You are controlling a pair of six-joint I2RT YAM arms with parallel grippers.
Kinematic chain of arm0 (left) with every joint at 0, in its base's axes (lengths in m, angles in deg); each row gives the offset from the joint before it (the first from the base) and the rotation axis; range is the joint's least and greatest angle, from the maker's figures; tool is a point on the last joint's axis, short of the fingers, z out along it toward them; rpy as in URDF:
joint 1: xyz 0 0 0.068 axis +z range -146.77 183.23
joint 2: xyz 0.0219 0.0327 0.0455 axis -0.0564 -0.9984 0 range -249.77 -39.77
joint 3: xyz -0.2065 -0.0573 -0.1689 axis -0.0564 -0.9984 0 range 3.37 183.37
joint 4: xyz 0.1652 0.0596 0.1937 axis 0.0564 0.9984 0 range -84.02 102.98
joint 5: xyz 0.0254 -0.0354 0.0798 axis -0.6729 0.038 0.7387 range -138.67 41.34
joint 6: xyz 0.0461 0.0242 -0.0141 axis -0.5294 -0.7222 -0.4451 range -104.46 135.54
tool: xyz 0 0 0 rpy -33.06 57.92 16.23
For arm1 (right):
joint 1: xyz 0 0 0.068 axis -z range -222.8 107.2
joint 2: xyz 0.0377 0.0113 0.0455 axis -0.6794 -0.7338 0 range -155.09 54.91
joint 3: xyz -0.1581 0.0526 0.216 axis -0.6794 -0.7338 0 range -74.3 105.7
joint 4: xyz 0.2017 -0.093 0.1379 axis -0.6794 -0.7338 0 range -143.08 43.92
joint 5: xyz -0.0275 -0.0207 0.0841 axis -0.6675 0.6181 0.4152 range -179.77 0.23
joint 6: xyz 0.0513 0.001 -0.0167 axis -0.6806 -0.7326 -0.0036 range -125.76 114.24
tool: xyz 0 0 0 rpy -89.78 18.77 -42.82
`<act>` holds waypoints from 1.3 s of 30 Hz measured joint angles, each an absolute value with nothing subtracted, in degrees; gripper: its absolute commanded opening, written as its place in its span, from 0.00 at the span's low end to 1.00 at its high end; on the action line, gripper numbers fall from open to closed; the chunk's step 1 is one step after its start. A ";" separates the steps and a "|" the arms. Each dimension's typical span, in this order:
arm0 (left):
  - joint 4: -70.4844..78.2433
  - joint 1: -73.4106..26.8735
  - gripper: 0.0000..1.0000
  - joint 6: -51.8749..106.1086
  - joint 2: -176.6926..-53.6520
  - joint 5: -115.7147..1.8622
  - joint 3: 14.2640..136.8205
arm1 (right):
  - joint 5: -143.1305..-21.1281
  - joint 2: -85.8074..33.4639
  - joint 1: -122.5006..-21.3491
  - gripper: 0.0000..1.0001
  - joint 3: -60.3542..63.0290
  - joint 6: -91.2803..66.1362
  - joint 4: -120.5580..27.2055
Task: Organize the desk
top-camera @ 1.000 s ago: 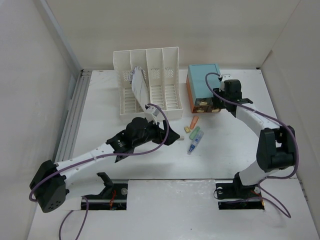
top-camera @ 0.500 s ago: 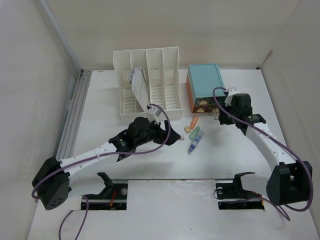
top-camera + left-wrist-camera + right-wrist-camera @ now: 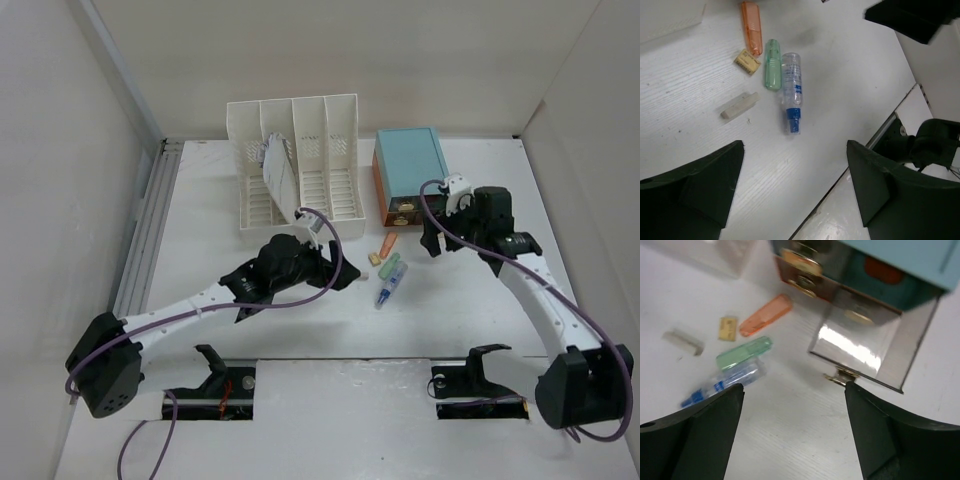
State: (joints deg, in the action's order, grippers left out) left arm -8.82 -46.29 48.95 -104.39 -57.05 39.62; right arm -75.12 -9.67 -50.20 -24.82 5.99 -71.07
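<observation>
- Wide matte white counter [image 3: 440, 310]: spans the workspace beneath both arms. Judged rigid and fixed, not itself graspable.
- Clutter mid-counter: clear spray bottle with blue cap [image 3: 791, 87] beside a green translucent plastic tube [image 3: 772, 70]. Judged light, smooth and prone to rolling; grip across the barrel, mid-length.
- Left arm's fingers [image 3: 695, 190]: spread wide, empty, left of the bottle.
- Right arm's fingers [image 3: 695, 435]: spread wide, empty, near the pulled-out shiny metal drawer [image 3: 860, 347].

Probably a robotics lab: bare white panels [image 3: 60, 150] wall in the desk [image 3: 460, 300] (two bolted robot arms [image 3: 190, 305]).

One file rack [image 3: 340, 150], one drawer box [image 3: 408, 165], two markers [image 3: 751, 27] [image 3: 772, 65], one spray bottle [image 3: 791, 85], perhaps two erasers [image 3: 747, 62] [image 3: 739, 105].
</observation>
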 measured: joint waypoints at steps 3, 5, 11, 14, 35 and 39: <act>-8.61 -46.55 0.47 48.49 -106.35 -55.25 39.91 | -64.27 -5.30 -50.20 0.83 -22.09 16.31 -75.45; -8.19 -46.72 0.08 48.11 -108.21 -53.97 40.02 | -55.92 -4.01 -50.35 0.82 -17.85 29.27 -81.65; -6.57 -47.31 0.25 47.33 -109.61 -50.82 40.02 | -42.61 -6.37 -52.01 0.79 -11.62 69.70 -101.04; -6.46 -47.51 0.48 47.31 -109.61 -50.16 40.02 | -41.98 -11.98 -53.78 0.70 -11.62 81.42 -105.41; 1.25 -50.05 0.75 53.45 -93.35 -38.75 37.68 | -58.02 -33.60 -70.70 0.54 -16.19 91.60 -100.19; 2.67 -50.05 0.75 54.65 -88.12 -37.94 37.57 | -62.15 -35.22 -72.93 0.54 -16.41 89.24 -97.37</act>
State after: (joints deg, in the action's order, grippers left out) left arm 2.67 -50.05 54.65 -88.12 -37.94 37.57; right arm -62.15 -35.22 -72.93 -16.41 89.24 -97.37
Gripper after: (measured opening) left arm 0.750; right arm 0.537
